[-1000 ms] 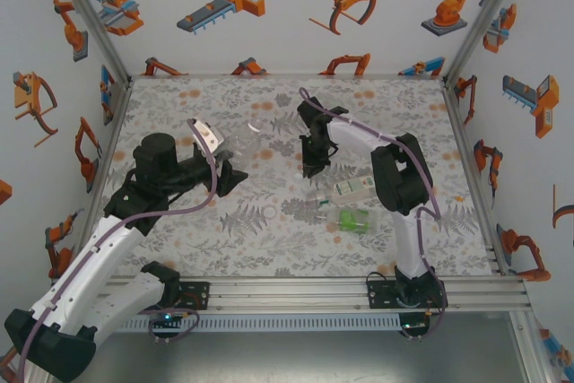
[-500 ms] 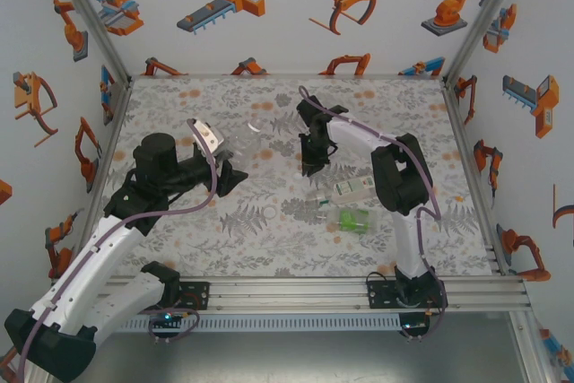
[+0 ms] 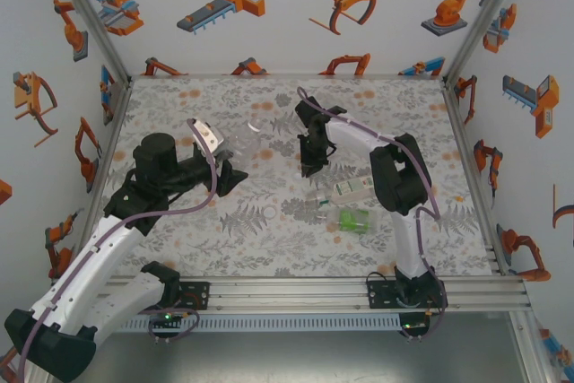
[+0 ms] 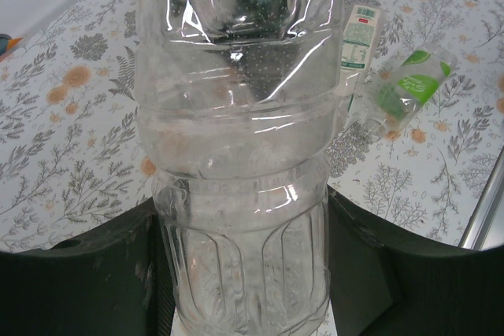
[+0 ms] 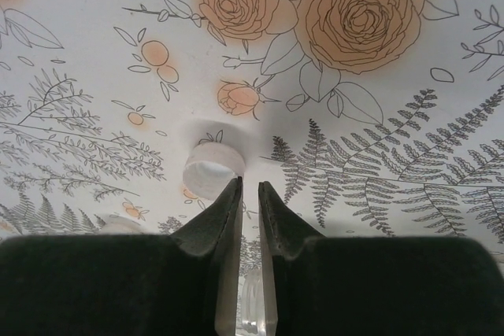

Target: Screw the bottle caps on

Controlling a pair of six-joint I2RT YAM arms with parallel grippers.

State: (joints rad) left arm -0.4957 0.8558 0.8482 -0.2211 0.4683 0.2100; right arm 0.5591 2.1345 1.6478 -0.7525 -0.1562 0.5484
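The left gripper [image 4: 244,222] is clamped on a clear bottle [image 4: 236,116], whose ribbed body is wedged between both fingers. The right gripper [image 5: 250,190] has its fingers almost together, a thin slit between them. A white bottle cap [image 5: 213,169] lies just left of the tips, seemingly touching the left one.

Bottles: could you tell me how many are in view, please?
3: a clear bottle in the left gripper; a labelled bottle and a green bottle lying side by side on the table. More may be hidden.
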